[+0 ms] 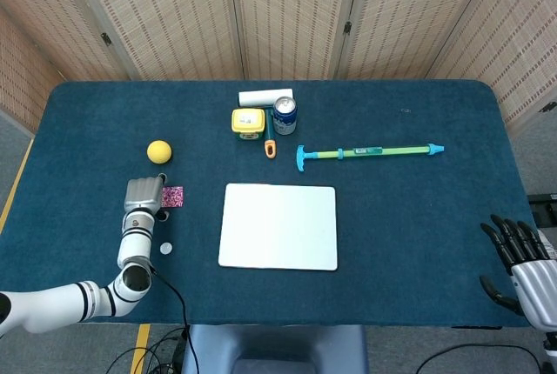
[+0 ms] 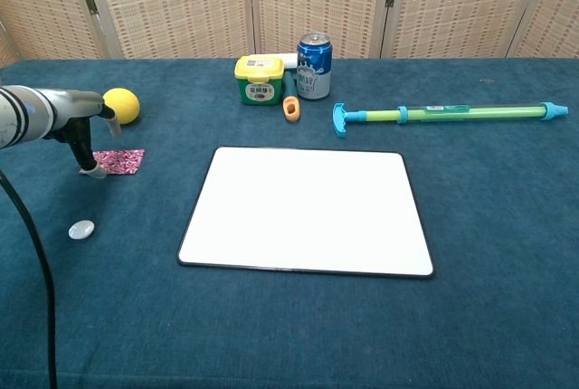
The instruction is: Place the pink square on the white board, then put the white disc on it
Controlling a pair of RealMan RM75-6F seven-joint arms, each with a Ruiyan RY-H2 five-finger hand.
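The pink square (image 1: 172, 196) (image 2: 118, 161) lies flat on the blue table, left of the white board (image 1: 278, 226) (image 2: 308, 211). My left hand (image 1: 144, 195) (image 2: 80, 131) stands just left of the square. One of its fingertips (image 2: 91, 170) points down at the square's left edge, and the hand holds nothing. The white disc (image 1: 165, 249) (image 2: 81, 229) lies on the cloth nearer to me than the square, beside my left forearm. My right hand (image 1: 519, 257) hangs off the table's front right corner with its fingers spread and nothing in them. The board is bare.
A yellow ball (image 1: 158, 150) (image 2: 121, 105) sits just beyond the left hand. At the back stand a yellow-lidded box (image 2: 258, 78), a blue can (image 2: 314, 65), a white roll (image 1: 265, 96) and a small orange piece (image 2: 290, 108). A green and blue pump (image 2: 443, 114) lies to the back right.
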